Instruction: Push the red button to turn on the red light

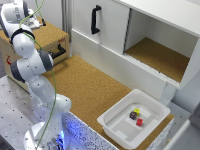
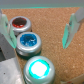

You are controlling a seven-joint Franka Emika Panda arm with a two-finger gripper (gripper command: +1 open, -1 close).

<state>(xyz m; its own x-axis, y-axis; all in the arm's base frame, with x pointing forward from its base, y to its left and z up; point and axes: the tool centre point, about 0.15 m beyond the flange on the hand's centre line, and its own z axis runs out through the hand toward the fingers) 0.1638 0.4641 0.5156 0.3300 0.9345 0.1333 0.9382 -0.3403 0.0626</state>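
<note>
Red button [image 2: 19,22] sits by the left finger of the open, empty gripper [image 2: 41,25].

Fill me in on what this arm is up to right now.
A single Panda arm is reaching over the box at the exterior view's left, where three buttons sit in a row. Its wrist camera looks down on a red button, a blue button and a green button. The pincer is open, its fingers hanging apart above the cork, touching nothing. The red button is not yet pressed. A white tray holding small blocks sits untouched.
</note>
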